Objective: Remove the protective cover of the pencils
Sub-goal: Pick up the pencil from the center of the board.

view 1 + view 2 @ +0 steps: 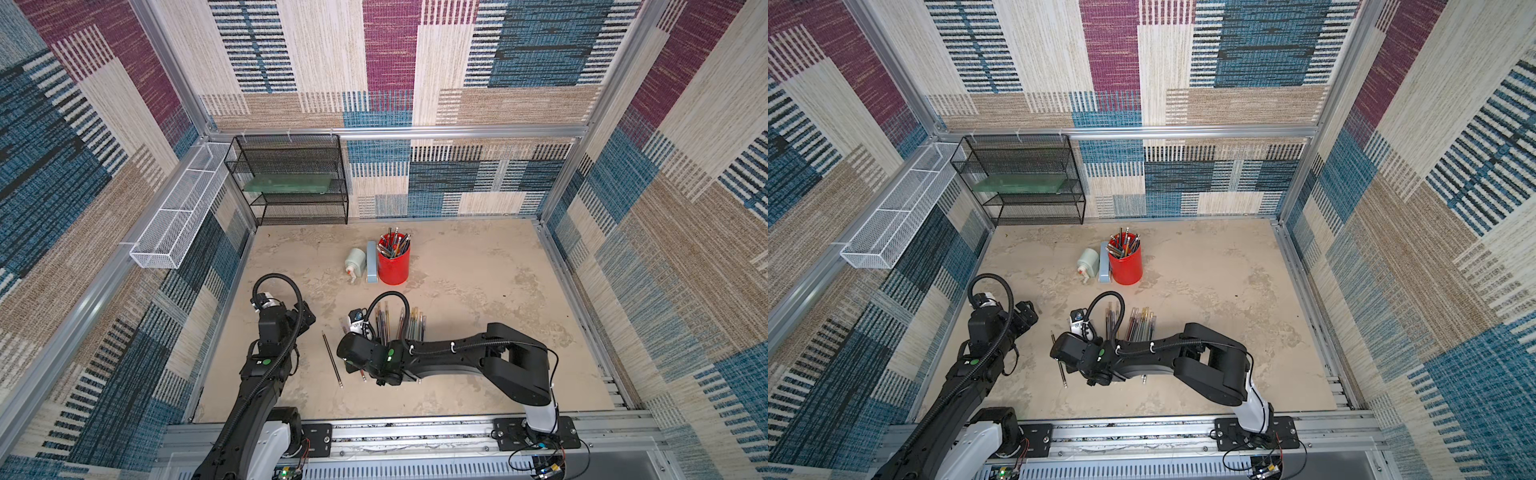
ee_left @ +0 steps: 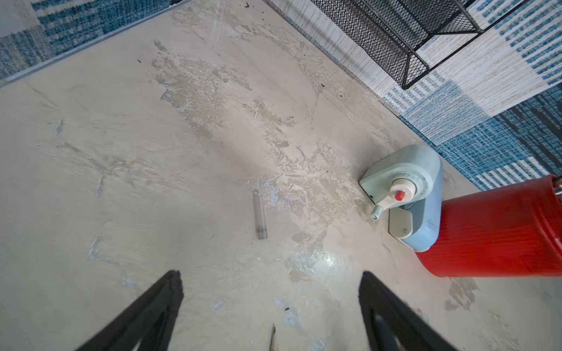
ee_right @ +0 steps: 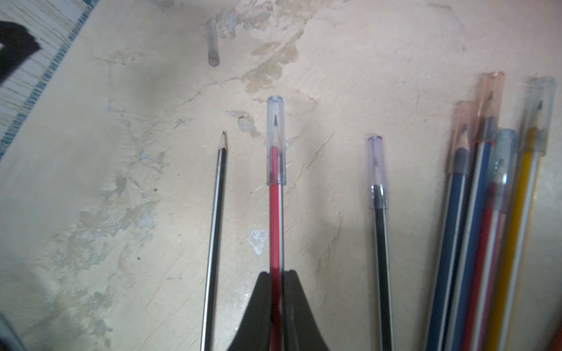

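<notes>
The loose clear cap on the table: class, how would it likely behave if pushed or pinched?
The clear cap is a small round tube lying on its side, so it would probably roll when nudged. It looks like thin see-through plastic: likely very light, easily flicked away. Its smooth wall may slip when pinched.

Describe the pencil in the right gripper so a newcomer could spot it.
Start at the red cup; nearer the robot lies a row of pencils. The right gripper is shut on the red pencil, clear-capped, unlike the bare black pencil beside it.
</notes>
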Motion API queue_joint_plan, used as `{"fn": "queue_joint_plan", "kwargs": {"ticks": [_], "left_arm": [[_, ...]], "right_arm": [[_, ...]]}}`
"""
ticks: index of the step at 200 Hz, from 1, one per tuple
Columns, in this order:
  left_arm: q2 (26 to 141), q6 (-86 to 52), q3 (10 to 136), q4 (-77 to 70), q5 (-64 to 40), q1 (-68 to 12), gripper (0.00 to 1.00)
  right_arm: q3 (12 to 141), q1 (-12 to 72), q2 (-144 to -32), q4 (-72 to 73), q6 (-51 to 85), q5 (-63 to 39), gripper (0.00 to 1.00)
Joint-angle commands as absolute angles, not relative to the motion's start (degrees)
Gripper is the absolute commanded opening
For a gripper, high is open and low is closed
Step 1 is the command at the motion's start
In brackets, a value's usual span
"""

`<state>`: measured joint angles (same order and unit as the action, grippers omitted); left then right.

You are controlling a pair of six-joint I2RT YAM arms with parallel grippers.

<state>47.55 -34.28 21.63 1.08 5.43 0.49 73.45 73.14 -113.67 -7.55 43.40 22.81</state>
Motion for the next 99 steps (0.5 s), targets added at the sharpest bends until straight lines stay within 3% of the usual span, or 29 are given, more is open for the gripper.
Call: {"fn": "queue_joint_plan", "kwargs": {"ticks": [1, 52, 99], "left_arm": [[49.5, -32.3, 22.9, -1.4, 2.9, 0.5, 0.92], [52.2, -32.2, 23.8, -2.4, 0.7, 0.5, 0.83], [52.4, -31.6, 23.0, -4.7, -2.3, 0.5, 0.82]], "right_arm": [[70.8, 73.4, -111.0, 1.9, 43.0, 21.9, 0.0], [67.5, 74.7, -108.0, 8.4, 41.4, 23.9, 0.0], [66.6, 74.2, -108.2, 11.9, 40.6, 23.1, 0.0]]}}
